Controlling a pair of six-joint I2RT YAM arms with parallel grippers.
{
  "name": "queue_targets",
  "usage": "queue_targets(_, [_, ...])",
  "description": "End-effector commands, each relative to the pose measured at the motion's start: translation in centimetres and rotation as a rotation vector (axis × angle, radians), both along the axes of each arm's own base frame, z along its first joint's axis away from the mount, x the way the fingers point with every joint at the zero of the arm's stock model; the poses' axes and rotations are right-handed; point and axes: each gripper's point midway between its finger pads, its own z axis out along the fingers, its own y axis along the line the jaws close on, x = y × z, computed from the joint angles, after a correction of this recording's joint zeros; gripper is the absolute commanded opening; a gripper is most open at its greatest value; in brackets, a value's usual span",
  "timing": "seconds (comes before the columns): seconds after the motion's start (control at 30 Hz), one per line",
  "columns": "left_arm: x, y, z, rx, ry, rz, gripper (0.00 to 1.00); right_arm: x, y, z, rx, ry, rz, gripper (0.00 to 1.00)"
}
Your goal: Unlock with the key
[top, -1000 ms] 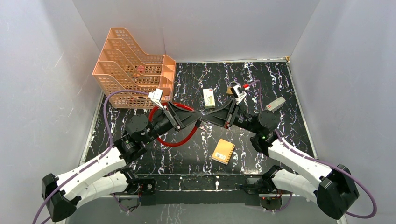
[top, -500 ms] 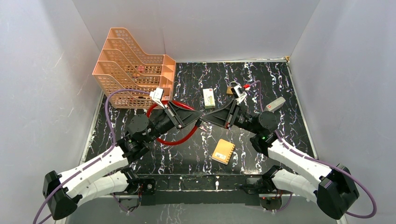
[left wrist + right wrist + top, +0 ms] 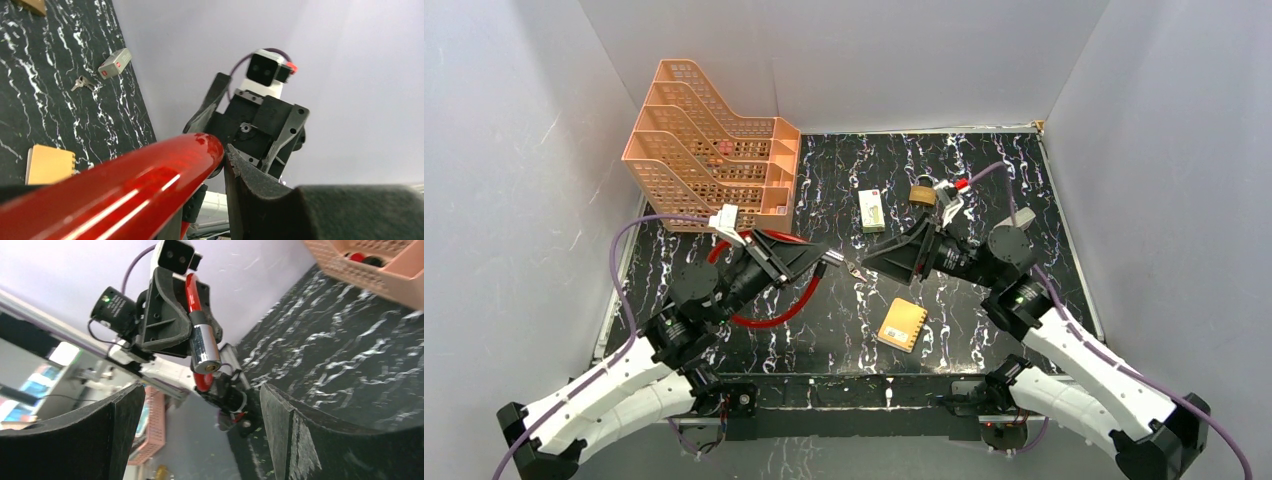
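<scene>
My left claw (image 3: 814, 257) is clamped partway shut on the red cable (image 3: 776, 312), gripping it just behind its metal end (image 3: 205, 347), which pokes out toward my right claw (image 3: 869, 266). The right claw's jaws stand wide apart with nothing between them, just short of that end. The key (image 3: 80, 83) is in neither claw. It lies on the table (image 3: 844, 335) well off to the right, just beside a grey box (image 3: 115, 63). The padlock (image 3: 922, 194) sits farther back.
</scene>
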Motion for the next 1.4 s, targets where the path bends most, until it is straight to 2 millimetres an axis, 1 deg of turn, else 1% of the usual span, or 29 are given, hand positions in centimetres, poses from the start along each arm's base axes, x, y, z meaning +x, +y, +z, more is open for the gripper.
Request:
queue_targets(0.0, [-0.1, 2.1, -0.4, -0.065, 0.100, 0.061, 0.00, 1.9, -2.2, -2.1, -0.277, -0.154, -0.159, 0.92])
queue_targets(0.03, [-0.4, 2.2, -0.9, -0.079, 0.132, 0.054, 0.00, 2.7, -2.8, -3.2, -0.351, -0.162, -0.198, 0.91])
queue_targets(0.07, [-0.6, 2.1, -1.9, -0.087, 0.165, 0.041, 0.00, 3.6, -3.4, -4.4, -0.423, -0.165, -0.246, 0.89])
queue_targets(0.17, [-1.5, 1.4, -4.0, -0.136, 0.249, -0.024, 0.00, 6.1, -5.4, -7.9, -0.621, -0.136, -0.368, 0.85])
queue_targets(0.23, [-1.9, 0.8, -5.2, -0.167, 0.282, -0.069, 0.00, 7.0, -6.2, -9.5, -0.693, -0.121, -0.408, 0.83])
queue_targets(0.3, [-2.8, 0.1, -6.1, -0.187, 0.303, -0.143, 0.00, 7.3, -6.3, -10.4, -0.717, -0.115, -0.420, 0.81])
queue_targets(0.37, [-3.2, -0.3, -6.0, -0.223, 0.294, -0.192, 0.00, 7.5, -6.2, -10.9, -0.718, -0.118, -0.420, 0.80])
queue_targets(0.47, [-3.7, -0.7, -5.5, -0.245, 0.233, -0.252, 0.00, 7.5, -5.8, -11.7, -0.719, -0.135, -0.400, 0.79])
queue_targets(0.53, [-4.0, -1.2, -5.1, -0.265, 0.199, -0.319, 0.00, 7.7, -5.5, -12.6, -0.739, -0.135, -0.379, 0.78])
queue_targets(0.63, [-4.2, -1.6, -4.1, -0.320, 0.174, -0.400, 0.00, 7.9, -5.4, -13.5, -0.766, -0.134, -0.367, 0.78])
queue_targets(0.77, [-4.1, -2.2, -3.1, -0.328, 0.163, -0.433, 0.00, 8.1, -5.3, -14.1, -0.767, -0.146, -0.373, 0.78])
queue_targets(0.93, [-3.9, -2.0, -2.2, -0.334, 0.143, -0.435, 0.00, 8.2, -5.0, -14.4, -0.757, -0.161, -0.366, 0.76])
queue_targets(1.03, [-3.8, -1.6, -2.6, -0.323, 0.148, -0.418, 0.00, 8.0, -4.2, -14.7, -0.744, -0.164, -0.323, 0.74])
queue_targets(1.1, [-3.2, -1.3, -3.9, -0.273, 0.174, -0.367, 0.00, 8.0, -3.3, -15.0, -0.734, -0.157, -0.284, 0.73])
queue_targets(1.2, [-1.8, -0.4, -6.7, -0.120, 0.220, -0.233, 0.00, 8.5, -2.4, -16.2, -0.738, -0.147, -0.261, 0.70])
queue_targets(1.23, [-1.5, 0.1, -8.5, -0.039, 0.271, -0.183, 0.00, 8.8, -2.0, -16.6, -0.744, -0.143, -0.256, 0.68])
queue_targets(1.3, [-1.2, 1.5, -9.4, 0.041, 0.280, -0.104, 0.00, 9.5, -1.3, -17.3, -0.759, -0.131, -0.247, 0.64])
queue_targets(1.33, [-1.1, 2.0, -9.7, 0.065, 0.284, -0.077, 0.00, 9.8, -0.8, -18.0, -0.773, -0.122, -0.240, 0.62])
queue_targets(1.37, [-1.1, 2.4, -9.6, 0.076, 0.275, -0.058, 0.00, 10.1, -0.4, -18.4, -0.780, -0.118, -0.239, 0.61])
